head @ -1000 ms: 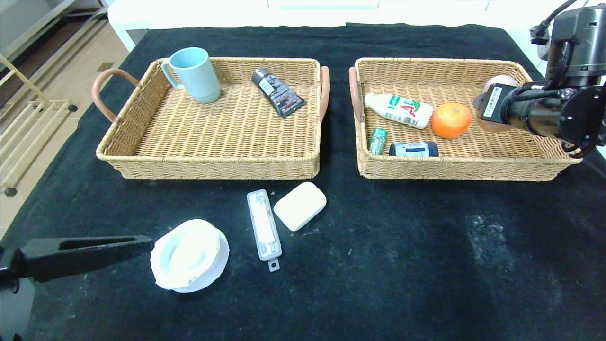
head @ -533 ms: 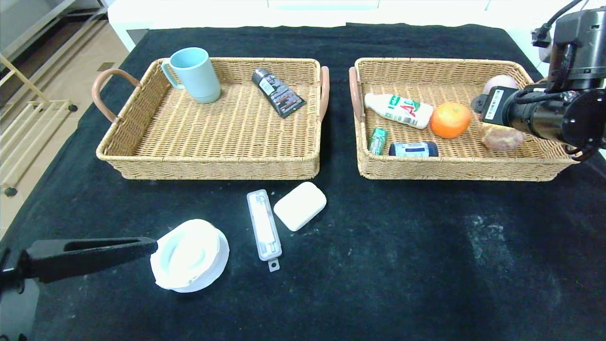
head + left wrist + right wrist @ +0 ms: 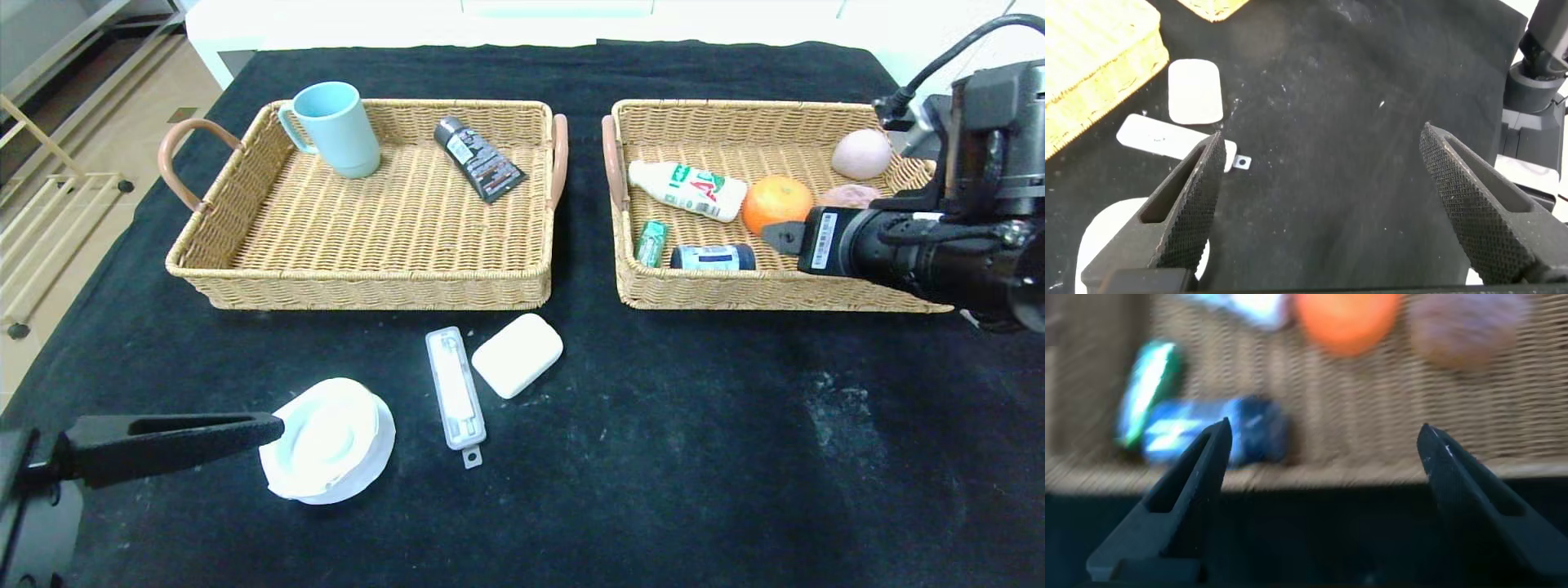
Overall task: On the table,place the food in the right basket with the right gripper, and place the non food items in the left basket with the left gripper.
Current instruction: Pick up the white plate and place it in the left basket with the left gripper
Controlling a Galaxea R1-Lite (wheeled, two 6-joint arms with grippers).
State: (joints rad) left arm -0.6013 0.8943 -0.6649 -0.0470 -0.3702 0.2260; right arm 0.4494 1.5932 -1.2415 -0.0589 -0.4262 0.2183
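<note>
While my right gripper (image 3: 1323,469) hangs spread wide and empty over the right basket's (image 3: 775,290) near rim, I note the pinkish-brown bun (image 3: 849,196) just beyond it. My left gripper (image 3: 1323,196), fully open, holds nothing; the white dish (image 3: 326,441) lies touching its right.

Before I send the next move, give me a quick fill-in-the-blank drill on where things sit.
1. The blue mug stands in the ____ basket.
2. The orange lies in the ____ basket.
3. The white soap block and the long white case lie on the black ____, outside both baskets.
4. The left pincer is open, its tip beside the round white ____.

Missing words: left; right; table; dish
</note>
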